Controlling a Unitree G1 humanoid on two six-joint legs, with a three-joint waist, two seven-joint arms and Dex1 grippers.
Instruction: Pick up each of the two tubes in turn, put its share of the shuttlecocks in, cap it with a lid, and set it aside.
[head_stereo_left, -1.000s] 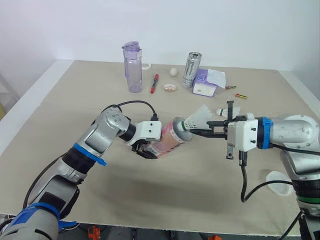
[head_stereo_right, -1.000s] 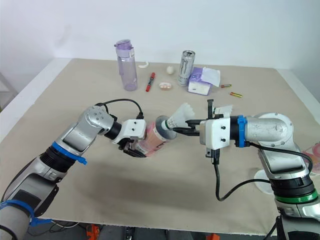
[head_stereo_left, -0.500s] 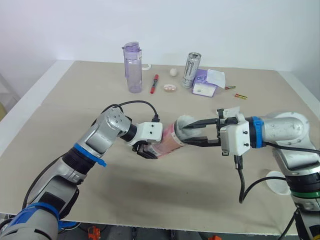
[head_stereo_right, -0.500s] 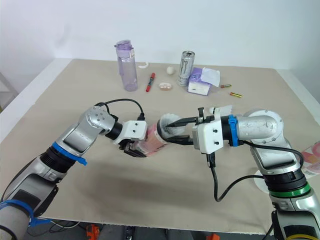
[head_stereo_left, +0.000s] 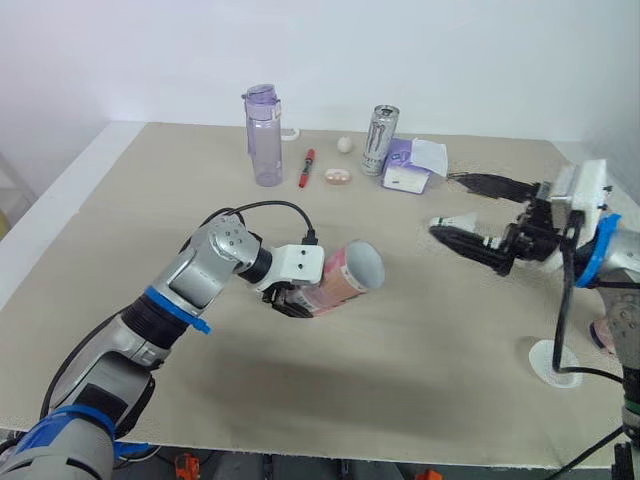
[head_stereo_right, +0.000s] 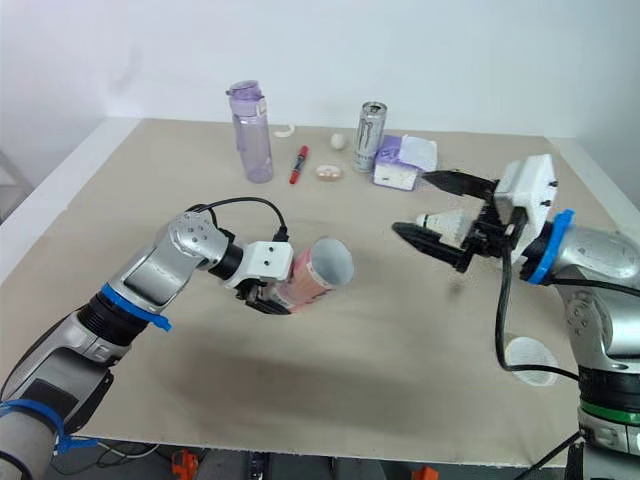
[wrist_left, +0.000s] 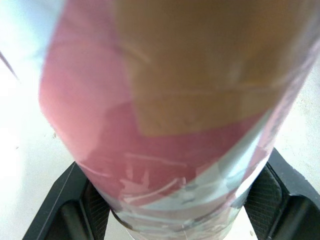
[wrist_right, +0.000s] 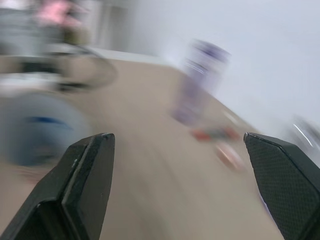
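Pulled back from the tube (head_stereo_left: 345, 282), the right gripper (head_stereo_left: 447, 205) now sits well off to the robot's right, and the shuttlecock it carried at the tube's mouth a second ago is no longer between its fingers. The tube itself has not shifted: it hangs just above the table (head_stereo_left: 400, 400), tilted, its open mouth raised and facing the right arm. The left gripper (head_stereo_left: 290, 300) is clamped on its lower end; the left wrist view shows a black pad pressed against each side of the pink wall.

What the next move turns on — a loose shuttlecock (head_stereo_left: 455, 222) lies on the table to the right of that mouth, well apart from it. Its long axis runs roughly along the line back to the tube, with the cork seemingly toward the tube. The right gripper is by far the nearer hand. Its fingers are spread wide, one past the far side of the shuttlecock and one on the near side, though whether they are low enough to close on it I cannot tell.

Nearer the robot, a white lid (head_stereo_left: 555, 358) lies flat beside the right arm — uncapped work, I judge, with filling not yet finished. A bottle (head_stereo_left: 265, 135) and a can (head_stereo_left: 380, 140) stand at the table's far edge.
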